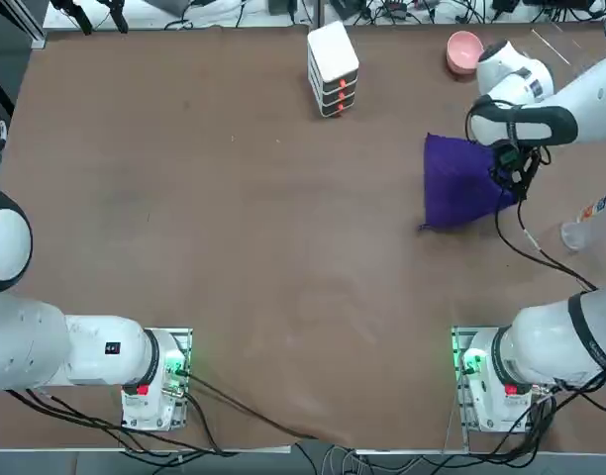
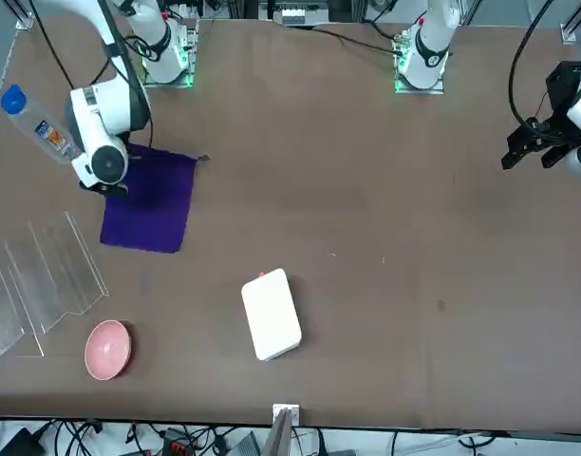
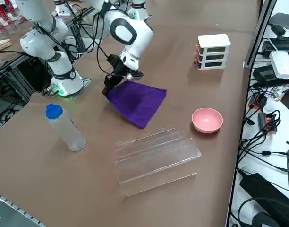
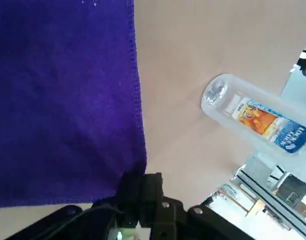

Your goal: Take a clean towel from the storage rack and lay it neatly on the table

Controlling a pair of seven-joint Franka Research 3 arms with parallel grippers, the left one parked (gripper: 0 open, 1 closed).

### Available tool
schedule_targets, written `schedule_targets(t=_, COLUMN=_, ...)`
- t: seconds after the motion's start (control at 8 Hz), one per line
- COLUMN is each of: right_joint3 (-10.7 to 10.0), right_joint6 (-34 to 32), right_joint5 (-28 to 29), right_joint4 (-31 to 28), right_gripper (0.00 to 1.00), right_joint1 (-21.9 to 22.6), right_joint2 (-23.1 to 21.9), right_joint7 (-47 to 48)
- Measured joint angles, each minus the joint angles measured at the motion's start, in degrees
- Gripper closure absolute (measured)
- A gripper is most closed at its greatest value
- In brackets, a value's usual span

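- your black two-fingered right gripper (image 4: 143, 186) has its fingers clamped together on a corner of the deep purple, thin cloth towel (image 4: 68, 100);
- the towel is over the matte brown tabletop (image 3: 182, 71), near the clear plastic rack (image 3: 156, 158)

Our four views. Top: overhead, looking straight down on surface (image 1: 283, 247), arm bases at lower edge. Front: raised, across surface, facing robot. Right side: raised, nearer, diagonal downward from robot's right. Right wrist: closest, mounted on working arm, facing along its gripper (image 4: 143, 185). Shared by all four: purple towel (image 2: 153, 204), clear bottle (image 3: 67, 130).
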Motion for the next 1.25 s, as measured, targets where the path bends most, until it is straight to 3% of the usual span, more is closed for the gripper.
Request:
schedule_targets(t=0.25, right_joint3=0.00, right_joint6=1.84, right_joint5=0.00, right_joint4=-0.22, right_gripper=0.96, right_joint1=-0.18, right_joint2=2.15, right_joint7=0.04)
schedule_targets(t=0.38, right_joint3=0.00, right_joint6=2.99, right_joint5=0.01, right_joint4=-0.23, right_gripper=0.81, right_joint1=-0.56, right_joint2=3.01, right_joint7=0.06)
schedule_targets(t=0.88, right_joint3=0.00, right_joint6=4.06, right_joint5=0.00, right_joint4=0.28, right_gripper=0.01, right_joint1=-1.95, right_joint2=3.27, right_joint7=-0.70)
schedule_targets(t=1.12, right_joint3=0.02, right_joint6=3.08, right_joint5=0.63, right_joint4=3.21, right_gripper=0.00, right_joint1=-2.08, right_joint2=0.94, right_joint7=-3.25)
schedule_targets(t=1.25, right_joint3=0.04, right_joint6=1.81, right_joint5=4.40, right_joint4=6.63, right_gripper=0.00, right_joint1=-2.14, right_joint2=-0.28, right_joint7=-5.22)
